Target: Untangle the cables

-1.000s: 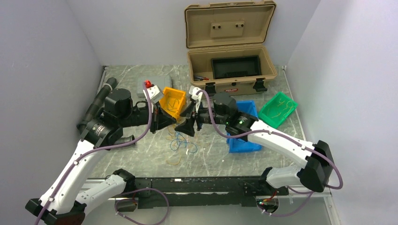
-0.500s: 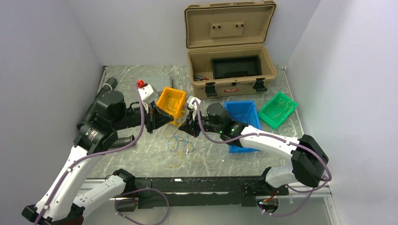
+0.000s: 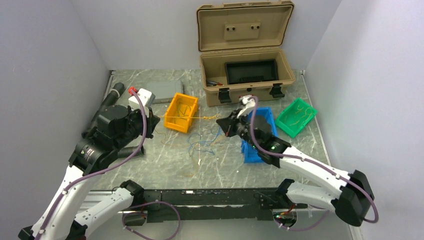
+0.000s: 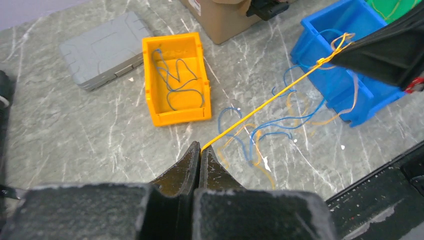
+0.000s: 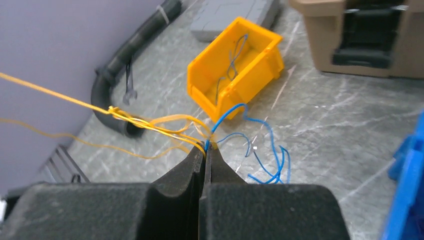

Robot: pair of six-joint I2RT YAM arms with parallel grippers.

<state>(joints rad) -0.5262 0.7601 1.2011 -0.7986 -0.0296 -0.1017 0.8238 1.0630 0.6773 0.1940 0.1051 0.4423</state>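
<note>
Two arms hold one yellow wire (image 4: 270, 98) taut above the bench.

The left arm rises along the bench's left edge with its wrist bent inward. The left gripper (image 4: 200, 150), pressed together, pinches the wire's end just beside the yellow bin (image 4: 175, 115). The wire runs straight across to the right gripper (image 5: 206, 148), whose fingers are closed on its knotted end and a blue strand. The right arm slants in from the near right corner over the blue bin (image 4: 330, 87). The remaining cables (image 3: 199, 148) lie loose mid-bench, toward the near edge.
</note>
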